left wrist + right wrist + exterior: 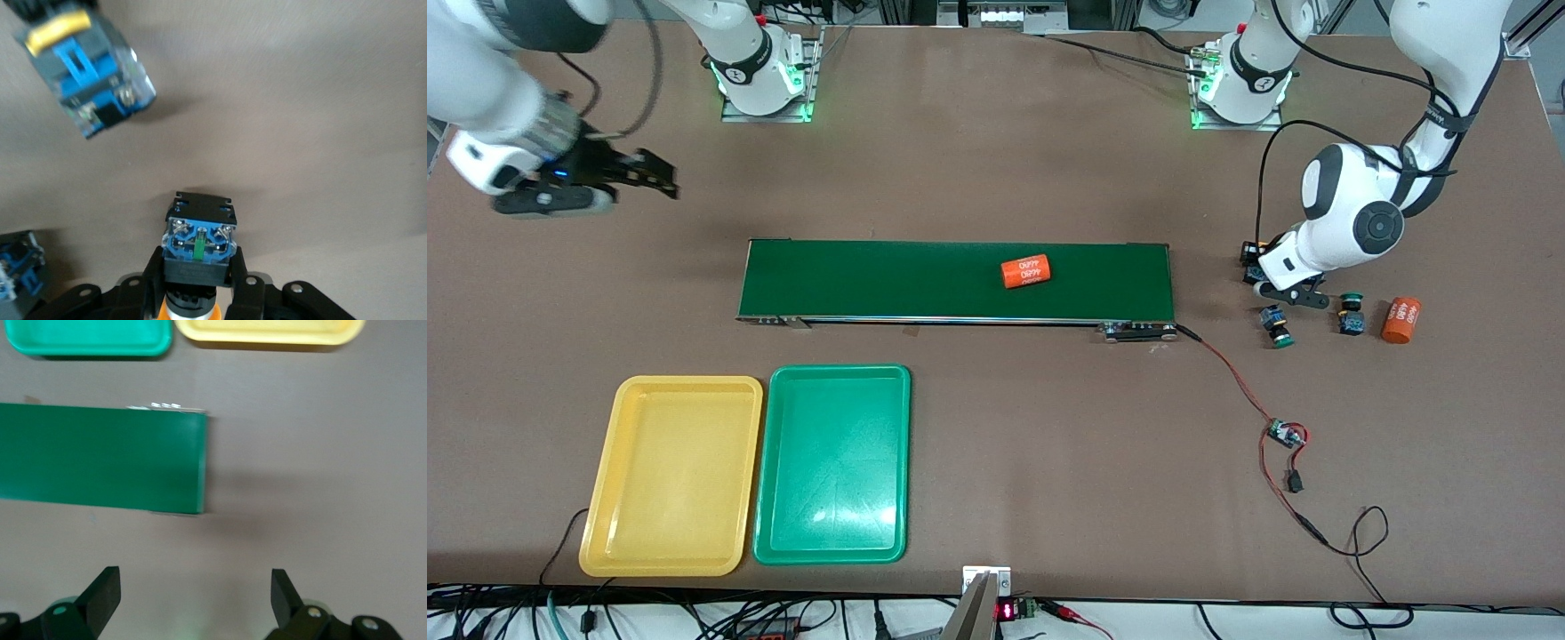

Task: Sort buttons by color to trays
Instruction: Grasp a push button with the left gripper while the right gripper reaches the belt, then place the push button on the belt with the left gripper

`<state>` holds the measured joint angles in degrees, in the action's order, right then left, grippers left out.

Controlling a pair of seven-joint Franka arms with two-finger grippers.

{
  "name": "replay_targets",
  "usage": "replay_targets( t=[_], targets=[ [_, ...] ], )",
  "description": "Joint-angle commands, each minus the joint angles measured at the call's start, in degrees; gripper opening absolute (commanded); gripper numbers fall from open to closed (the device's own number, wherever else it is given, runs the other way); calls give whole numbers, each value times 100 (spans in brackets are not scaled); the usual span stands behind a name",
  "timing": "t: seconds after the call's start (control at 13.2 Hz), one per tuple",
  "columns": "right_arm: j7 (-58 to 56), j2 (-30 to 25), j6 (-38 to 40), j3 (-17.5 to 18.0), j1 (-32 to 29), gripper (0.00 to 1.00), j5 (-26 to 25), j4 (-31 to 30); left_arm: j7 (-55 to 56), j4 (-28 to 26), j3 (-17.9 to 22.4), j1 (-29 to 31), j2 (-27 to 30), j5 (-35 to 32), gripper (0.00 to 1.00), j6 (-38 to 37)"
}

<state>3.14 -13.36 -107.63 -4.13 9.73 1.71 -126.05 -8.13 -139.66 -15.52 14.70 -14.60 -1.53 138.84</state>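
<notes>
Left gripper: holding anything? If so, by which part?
Yes. The left gripper is shut on a yellow-orange button, fingers on either side of its black-and-blue body just above the orange cap. The right gripper is open and holds nothing.

The front camera sits high and looks down across the whole table (996,160) toward both robots. The left wrist camera looks down from very close at a button (199,243). The right wrist camera is higher up (so it sees more). It and the front view share the belt (100,457) and both trays (87,337).
</notes>
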Motion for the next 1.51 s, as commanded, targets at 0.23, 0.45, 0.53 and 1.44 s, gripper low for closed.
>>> replay_targets(
  t=[0.23, 0.45, 0.53, 1.44],
  targets=[
    [1809, 860, -933, 26, 1362, 100, 49, 169, 337, 912, -706, -326, 598, 162, 0, -340],
    [2777, 1256, -1742, 26, 1751, 100, 75, 169, 1362, 1484, -750, -914, 423, 179, 0, -673],
    [2788, 1326, -1805, 26, 1821, 100, 75, 169, 1801, 1503, -750, -1151, 405, 179, 0, -717],
    [2692, 1327, -1674, 17, 1831, 100, 66, 160, 3089, 1881, -750, -1866, -483, 188, 100, -560]
  ],
)
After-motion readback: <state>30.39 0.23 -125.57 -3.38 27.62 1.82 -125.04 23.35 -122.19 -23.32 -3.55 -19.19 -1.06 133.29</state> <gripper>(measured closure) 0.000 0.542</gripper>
